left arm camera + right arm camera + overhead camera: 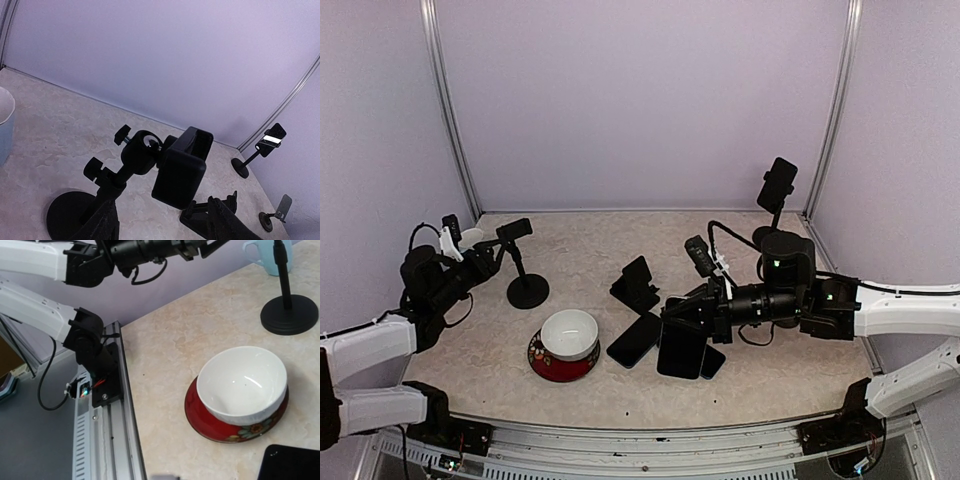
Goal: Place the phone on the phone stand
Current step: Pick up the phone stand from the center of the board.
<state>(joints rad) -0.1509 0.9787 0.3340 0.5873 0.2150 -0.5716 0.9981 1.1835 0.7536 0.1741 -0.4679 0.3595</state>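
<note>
Your right gripper (672,318) clamps the unplaced phone (680,350). Your left gripper (160,202) stands open by the left phone stand (177,167).

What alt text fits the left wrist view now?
A black phone stand with round base and clamp head stands on the beige marbled table, ahead of the open left gripper. A second stand holding a dark phone sits far right.

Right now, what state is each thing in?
left fingers: open, either side of the clamp on the tall stand.
right fingers: shut; hold on the middle phone unclear.
tall stand: upright, clamp empty.
folding stand: upright, empty.
bowl: upright, empty, on the plate.
phone by the plate: flat on the table.
</note>
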